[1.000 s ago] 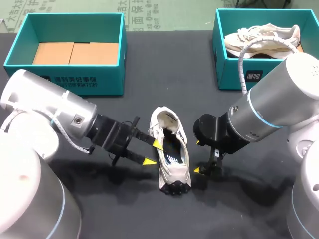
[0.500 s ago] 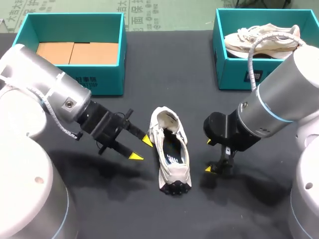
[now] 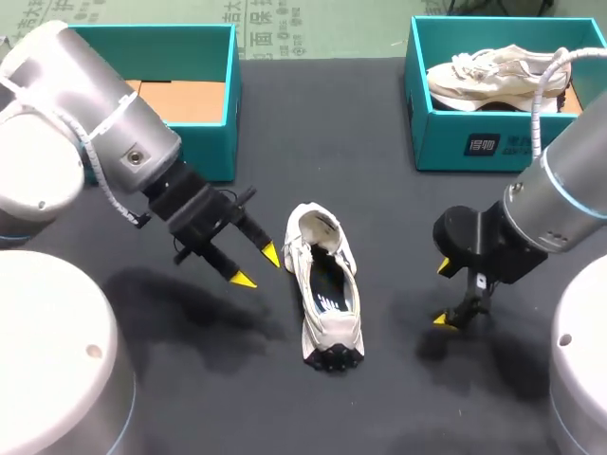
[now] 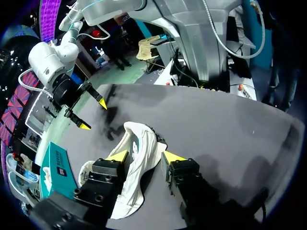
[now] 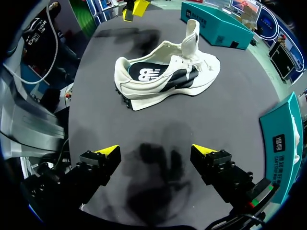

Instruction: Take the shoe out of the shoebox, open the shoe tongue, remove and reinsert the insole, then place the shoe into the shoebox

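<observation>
Jaws of left gripper (image 3: 258,267) and right gripper (image 3: 442,293) are released, grasping nothing. On the black table (image 3: 379,142), one teal cardboard shoebox (image 3: 204,142) stands open, and another teal shoebox (image 3: 465,142) holds a beige sneaker (image 3: 493,76). The cream-and-black sneaker (image 3: 325,289) lies on the table between the grippers, outside both boxes.

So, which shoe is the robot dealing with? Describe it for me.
On the black table, look between the left claw and the right claw. A cream shoe lies there out on the surface, mouth open; the other shoe sits inside the teal box at the far right.
</observation>
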You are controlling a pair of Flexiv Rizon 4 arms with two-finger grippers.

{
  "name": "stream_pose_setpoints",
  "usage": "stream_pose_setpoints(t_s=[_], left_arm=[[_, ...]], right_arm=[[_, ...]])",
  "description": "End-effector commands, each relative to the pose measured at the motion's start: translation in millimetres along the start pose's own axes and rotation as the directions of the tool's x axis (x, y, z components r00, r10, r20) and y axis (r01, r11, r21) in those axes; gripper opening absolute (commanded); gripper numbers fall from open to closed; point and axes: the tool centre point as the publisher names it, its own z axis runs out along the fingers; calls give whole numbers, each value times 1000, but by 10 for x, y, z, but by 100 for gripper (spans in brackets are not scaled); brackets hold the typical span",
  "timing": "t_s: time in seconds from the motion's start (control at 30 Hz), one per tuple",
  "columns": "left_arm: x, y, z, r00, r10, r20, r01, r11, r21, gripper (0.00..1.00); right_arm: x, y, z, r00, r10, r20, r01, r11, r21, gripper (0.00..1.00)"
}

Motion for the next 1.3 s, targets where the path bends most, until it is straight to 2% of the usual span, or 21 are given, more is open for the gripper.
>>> stream_pose_setpoints(t_s=[0.03,0.37,0.5,0.73,0.77,0.83,0.93,1.03,1.1,1.3], left_arm=[[-105,0,-85,984,26,-178,-28,1000,-7,44],[-412,104,-191,931,88,-354,-117,991,-60,41],[-514,146,-161,897,107,-429,-156,985,-80,42],[-662,191,-130,841,114,-528,-205,972,-116,37],[-678,196,-127,836,114,-537,-209,971,-119,37],[-711,196,-115,819,114,-562,-220,968,-124,33],[-757,193,-79,794,115,-597,-234,964,-126,0],[-810,181,-25,770,121,-627,-250,961,-121,0],[-846,175,0,763,129,-633,-253,961,-109,0],[-846,175,0,763,129,-633,-253,961,-109,0]], right_arm=[[55,-47,-164,1000,-1,5,1,1000,-4,100],[55,-47,-164,1000,-1,5,1,1000,-4,100],[55,-47,-164,1000,-1,5,1,1000,-4,100],[55,-47,-164,1000,-1,5,1,1000,-4,100],[57,-118,-206,1000,5,6,-5,1000,-8,100],[55,-232,-280,999,33,11,-33,999,10,100],[44,-387,-387,998,66,18,-66,997,28,100],[36,-527,-474,997,70,26,-71,997,12,100],[37,-640,-506,991,136,21,-136,990,21,100],[37,-640,-506,991,136,21,-136,990,21,100]])
